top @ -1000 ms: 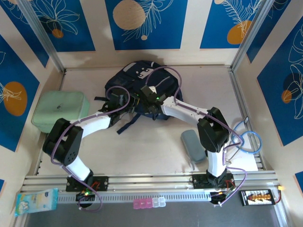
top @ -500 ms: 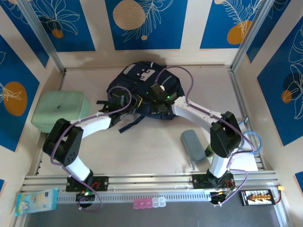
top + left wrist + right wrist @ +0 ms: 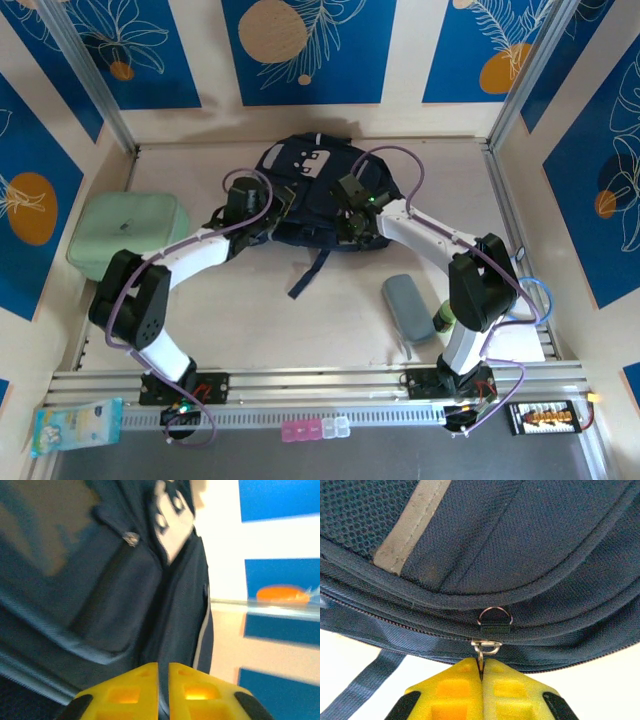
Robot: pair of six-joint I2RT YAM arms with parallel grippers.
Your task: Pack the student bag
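Note:
The student bag (image 3: 305, 190), dark navy with white tag patches, lies at the middle back of the table. My right gripper (image 3: 348, 228) is at its near right edge. In the right wrist view that gripper (image 3: 481, 667) is shut on the metal zipper pull (image 3: 482, 647) of the bag (image 3: 520, 540). My left gripper (image 3: 270, 203) is against the bag's left side. The left wrist view shows this gripper (image 3: 163, 672) open by a narrow gap, with the dark fabric of the bag (image 3: 115, 590) right in front of it and showing in the gap.
A mint-green case (image 3: 128, 235) sits at the left wall. A grey pouch (image 3: 408, 306) lies beside the right arm, with a blue cable loop (image 3: 525, 295) and white paper (image 3: 515, 340) further right. A loose bag strap (image 3: 308, 272) trails toward the near side.
The bag has shifted a little to the right with the right gripper moving the same way. The right gripper stays shut on the pull. The left jaws have parted slightly.

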